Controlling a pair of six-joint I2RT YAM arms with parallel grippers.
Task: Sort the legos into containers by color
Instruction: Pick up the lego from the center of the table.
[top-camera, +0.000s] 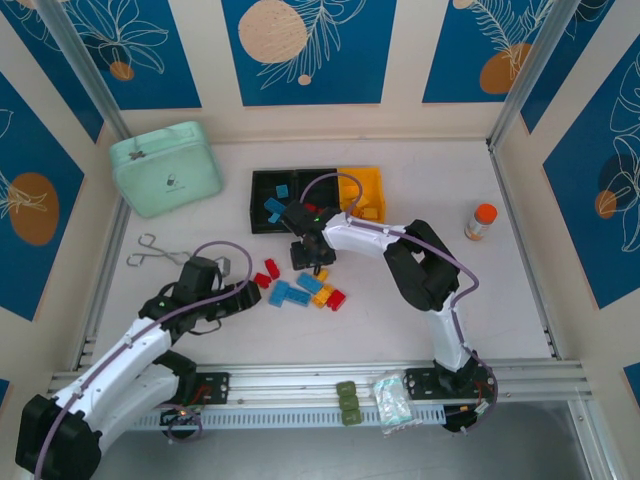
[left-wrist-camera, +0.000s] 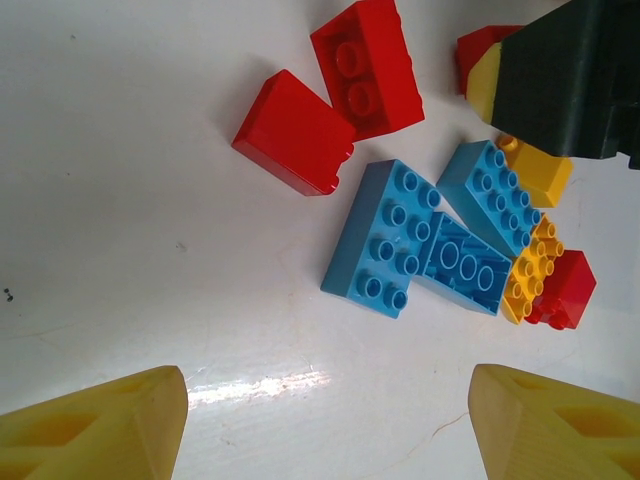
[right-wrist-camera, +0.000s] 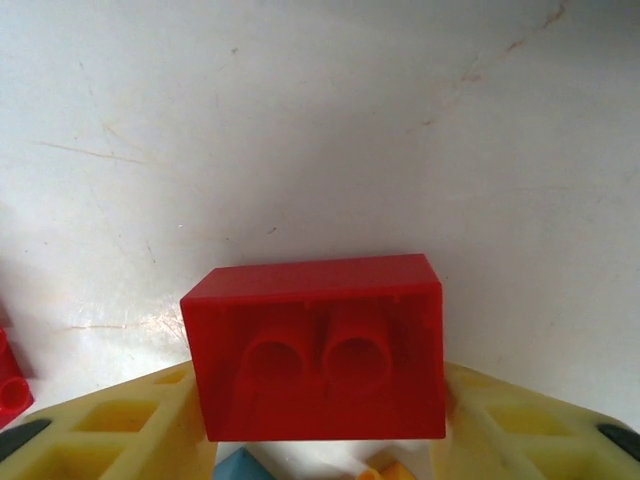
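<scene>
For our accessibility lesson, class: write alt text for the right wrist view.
A red brick, hollow underside towards the camera, sits gripped between two yellow jaws, with a scuffed white table behind it. Slivers of a blue brick and an orange brick peek in below it, and another red piece at the left edge.

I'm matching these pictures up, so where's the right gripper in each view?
Top external: right gripper at centre, just below the bins.
Left wrist: upper right corner, black, beside the loose bricks.
Right wrist: its yellow fingers along the bottom edge.
Shared landmark: the red brick between those fingers.
</scene>
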